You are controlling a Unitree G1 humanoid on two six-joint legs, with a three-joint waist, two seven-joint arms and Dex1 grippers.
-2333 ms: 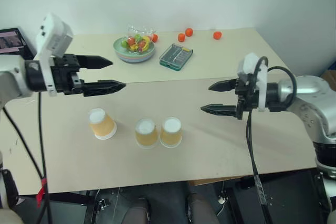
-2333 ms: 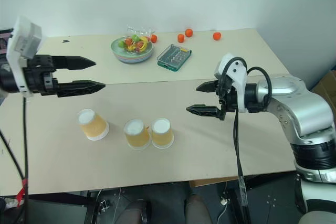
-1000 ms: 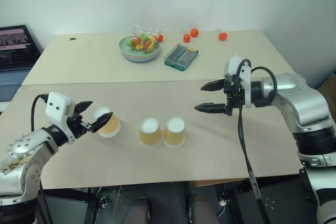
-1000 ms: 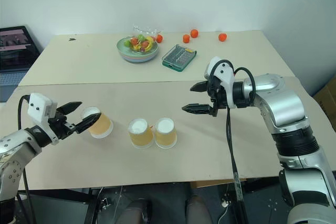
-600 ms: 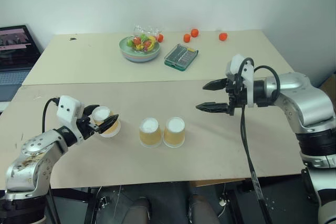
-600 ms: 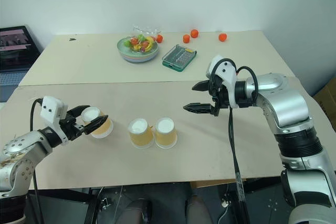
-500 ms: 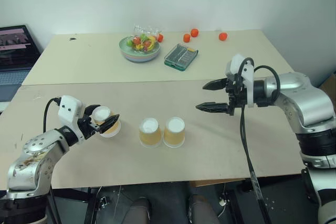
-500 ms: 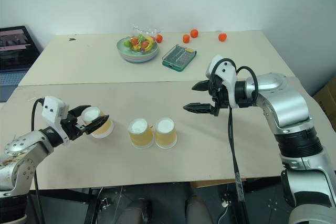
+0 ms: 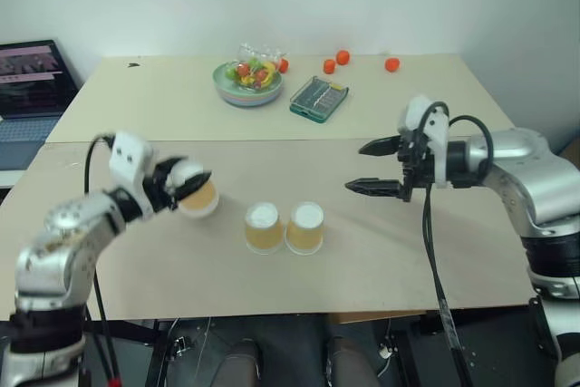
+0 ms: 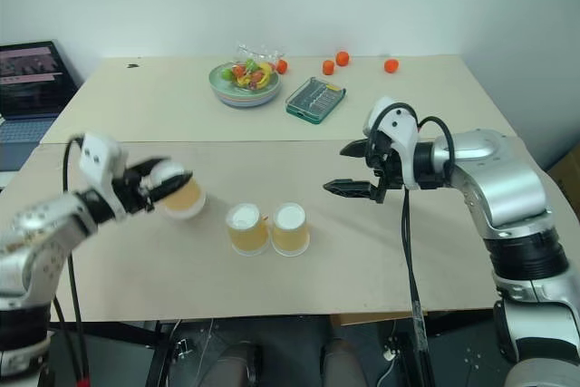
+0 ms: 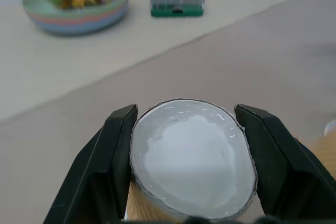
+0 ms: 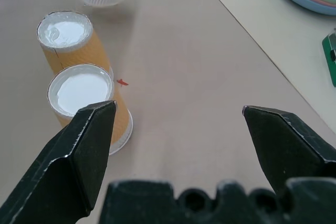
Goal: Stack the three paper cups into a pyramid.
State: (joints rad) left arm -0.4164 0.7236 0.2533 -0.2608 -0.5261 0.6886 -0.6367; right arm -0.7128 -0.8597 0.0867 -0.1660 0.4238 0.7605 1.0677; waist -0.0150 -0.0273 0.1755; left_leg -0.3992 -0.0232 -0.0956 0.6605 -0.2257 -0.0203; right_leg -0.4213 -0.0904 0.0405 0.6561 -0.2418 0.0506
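Three paper cups make up the scene, all upside down with white bases up. Two of them — the left base cup (image 9: 264, 227) and the right base cup (image 9: 305, 227) — stand touching side by side on the desk (image 9: 381, 260), forming the lower row of the pyramid. The third cup (image 9: 197, 195) is to the left of this pair, clamped near its base between the two black fingers (image 11: 113, 156) of the left gripper (image 9: 186, 189); it appears raised a little off the desk, though the views do not settle that.

The right gripper (image 9: 370, 166) hovers to the right of the pair and farther back, well apart from it, its fingers spread wide and holding nothing.

Step in hand, as judged: carrying the top cup toward the pair. The next move calls for bringing the held cup above the seam between the two base cups, keeping it upright with its rim downward, then lowering it so the rim rests across both bases — a release off-centre would likely tip it or nudge the row apart.
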